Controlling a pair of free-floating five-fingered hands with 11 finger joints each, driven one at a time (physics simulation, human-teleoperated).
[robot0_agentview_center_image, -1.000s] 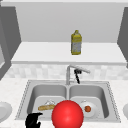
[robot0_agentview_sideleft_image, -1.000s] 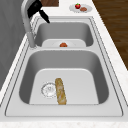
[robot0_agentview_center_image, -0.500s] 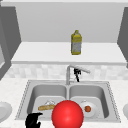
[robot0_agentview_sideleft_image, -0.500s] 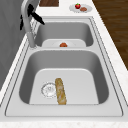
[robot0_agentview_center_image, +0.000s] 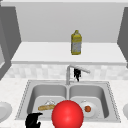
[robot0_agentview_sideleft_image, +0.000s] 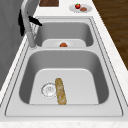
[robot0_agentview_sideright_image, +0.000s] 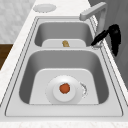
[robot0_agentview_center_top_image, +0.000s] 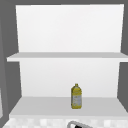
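Note:
My right hand (robot0_agentview_center_image: 77, 74) hangs just behind the grey faucet (robot0_agentview_center_image: 68, 73), under its spout. In the right side view this right hand (robot0_agentview_sideright_image: 114, 34) stretches a straight finger down toward the faucet's base, holding nothing. It also shows beside the faucet neck (robot0_agentview_sideleft_image: 28, 27) in the left side view. My left hand (robot0_agentview_center_image: 32, 121) floats low at the sink's front left edge, relaxed. A bread stick (robot0_agentview_sideleft_image: 60, 91) lies in the left basin beside the drain (robot0_agentview_sideleft_image: 48, 89). A white plate (robot0_agentview_sideright_image: 53, 97) with a small orange-red fruit (robot0_agentview_sideright_image: 65, 88) sits in the right basin.
A large red ball (robot0_agentview_center_image: 67, 115) sits at the front edge between the basins. A yellow bottle (robot0_agentview_center_image: 76, 43) stands on the shelf above. White plates rest on the left counter (robot0_agentview_sideright_image: 44, 7) and on the right counter (robot0_agentview_sideleft_image: 87, 9), the latter with food.
The right hand has sunk slightly lower behind the faucet. Everything else stays as it was.

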